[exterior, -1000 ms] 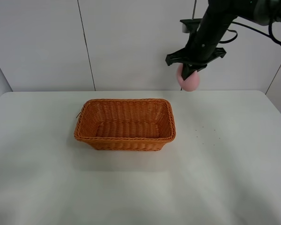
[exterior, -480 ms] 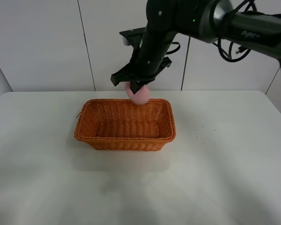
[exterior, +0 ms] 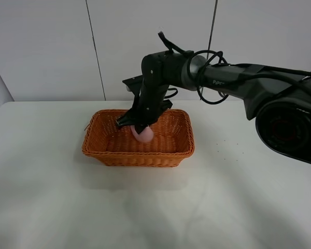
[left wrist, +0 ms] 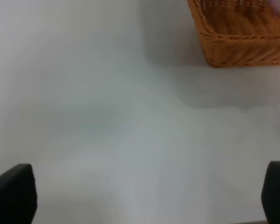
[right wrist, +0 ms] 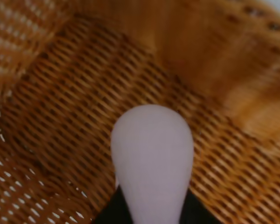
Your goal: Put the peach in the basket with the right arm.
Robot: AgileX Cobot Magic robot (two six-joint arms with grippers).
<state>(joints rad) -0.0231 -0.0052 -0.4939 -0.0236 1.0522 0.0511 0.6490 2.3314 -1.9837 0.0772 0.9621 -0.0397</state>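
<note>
The pink peach point(exterior: 144, 134) hangs low inside the orange-brown wicker basket point(exterior: 101, 150), over its middle. My right gripper point(exterior: 140, 128) is shut on the peach, and its black arm point(exterior: 217, 78) reaches in from the right across the basket's far rim. In the right wrist view the peach point(right wrist: 151, 154) fills the centre above the woven basket floor point(right wrist: 60, 93), with a dark fingertip point(right wrist: 107, 215) on each side of its base. Whether the peach touches the floor is unclear. My left gripper point(left wrist: 140, 191) stands open over bare table, short of the basket's corner point(left wrist: 238, 42).
The white table point(exterior: 238, 197) spreads around the basket, with a white panelled wall point(exterior: 46, 52) behind it. A few tiny dark specks point(exterior: 225, 148) mark the table to the right of the basket.
My right arm swung left from beyond the basket's right end and came down, carrying the peach from above the table into the basket.
</note>
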